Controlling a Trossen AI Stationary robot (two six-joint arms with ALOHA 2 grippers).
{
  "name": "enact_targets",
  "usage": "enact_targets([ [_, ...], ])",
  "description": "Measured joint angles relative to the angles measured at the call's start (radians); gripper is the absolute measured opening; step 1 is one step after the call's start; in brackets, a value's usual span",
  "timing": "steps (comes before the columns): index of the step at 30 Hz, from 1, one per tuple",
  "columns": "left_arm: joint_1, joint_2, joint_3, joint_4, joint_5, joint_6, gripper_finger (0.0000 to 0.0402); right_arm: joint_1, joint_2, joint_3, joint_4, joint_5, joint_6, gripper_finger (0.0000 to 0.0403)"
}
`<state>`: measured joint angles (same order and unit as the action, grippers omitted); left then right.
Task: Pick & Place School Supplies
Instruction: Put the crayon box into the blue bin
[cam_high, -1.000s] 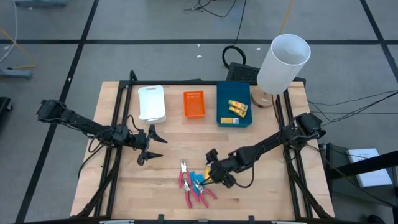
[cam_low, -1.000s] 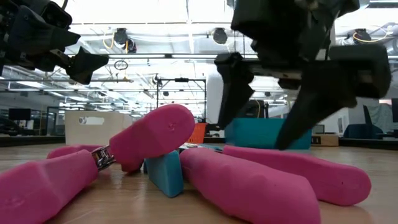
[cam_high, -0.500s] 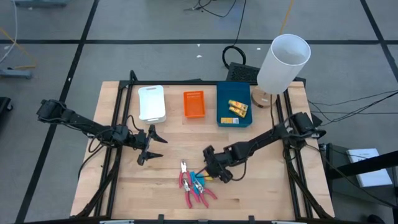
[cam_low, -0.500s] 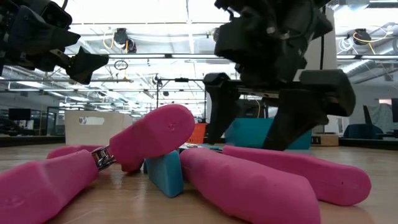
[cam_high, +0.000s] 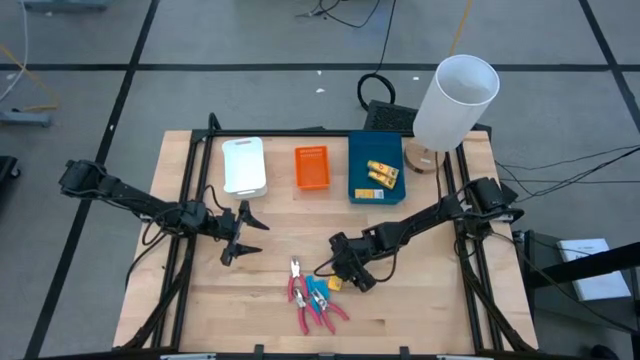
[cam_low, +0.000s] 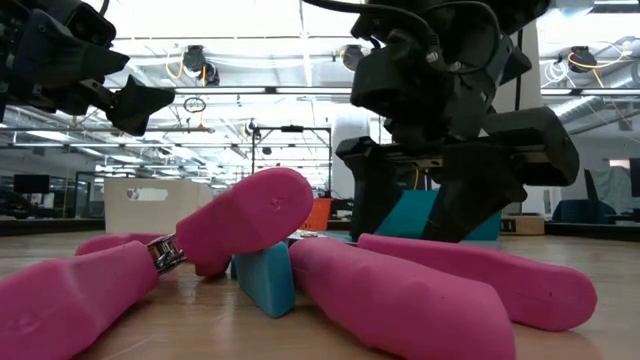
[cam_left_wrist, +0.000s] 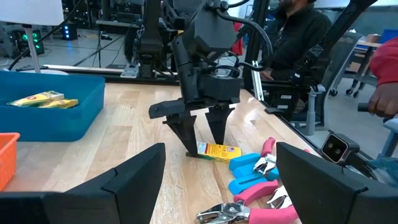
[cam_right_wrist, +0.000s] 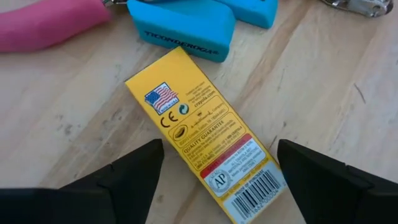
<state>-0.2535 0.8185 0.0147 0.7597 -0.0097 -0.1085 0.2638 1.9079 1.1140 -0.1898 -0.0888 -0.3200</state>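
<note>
The right gripper (cam_high: 337, 279) stands low over the wooden table (cam_high: 420, 310) near its middle front, its fingers (cam_left_wrist: 186, 130) spread apart on either side of a yellow packet (cam_right_wrist: 208, 136) that lies flat on the wood; the packet sits between the finger tips but nothing is clamped on it yet. Just beside the packet lie two light-blue pieces (cam_right_wrist: 186, 28), one of them printed with dark lettering, and next to those the pink-handled tools (cam_high: 305, 300) rest in a loose pile, their metal jaws pointing toward the rear of the table. The left gripper (cam_high: 243, 233) hangs above the table's left half, well apart from the pile, its fingers wide apart and holding nothing. Along the rear edge stand a white tray (cam_high: 243, 165), an orange tray (cam_high: 311, 167) and a blue tray (cam_high: 361, 170), and the blue one has three more yellow packets (cam_high: 382, 173) lying in it. A tall white cylinder (cam_high: 455, 102) stands at the right rear corner
</note>
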Motion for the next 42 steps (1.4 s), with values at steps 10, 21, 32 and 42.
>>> enact_targets([
  [10, 0.000, 0.000, 0.000, 0.000, 0.000, 0.000, 0.0310, 0.001, 0.003, -0.007, -0.021, -0.043, 0.061, 0.0267],
  [21, 0.000, 0.000, 0.000, 0.000, 0.000, 0.000, 0.0310, 0.006, -0.004, -0.008, -0.008, -0.046, 0.078, 0.0191],
  [32, 0.000, 0.000, 0.000, 0.000, 0.000, 0.000, 0.0310, 0.007, -0.085, -0.013, -0.020, -0.042, 0.128, 0.0181],
  [42, 0.000, 0.000, 0.000, 0.000, 0.000, 0.000, 0.0310, 0.005, -0.179, -0.010, -0.009, -0.037, 0.257, 0.0179],
])
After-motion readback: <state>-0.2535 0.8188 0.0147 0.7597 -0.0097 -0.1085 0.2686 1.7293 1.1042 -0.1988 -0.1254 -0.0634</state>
